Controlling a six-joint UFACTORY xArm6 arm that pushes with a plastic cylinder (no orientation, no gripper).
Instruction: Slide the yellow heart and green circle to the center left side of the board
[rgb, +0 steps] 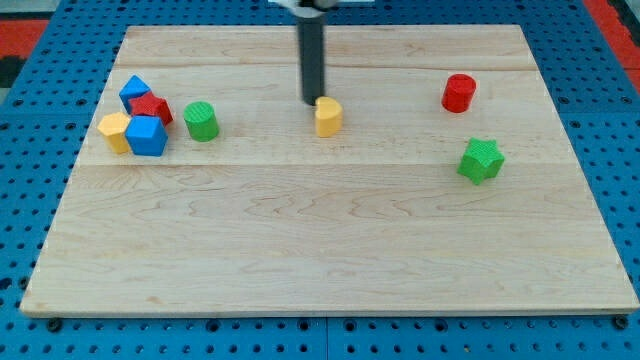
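Observation:
The yellow heart (328, 117) lies near the top middle of the wooden board (330, 240). My tip (312, 103) stands just at its upper left, touching or nearly touching it. The green circle (201, 121) lies to the view's left, well apart from the heart and just right of a cluster of blocks.
At the view's left a cluster holds a blue block (135, 91), a red block (151, 108), a yellow block (115, 131) and a blue cube (147, 136). A red cylinder (459, 93) and a green star (480, 160) lie at the view's right.

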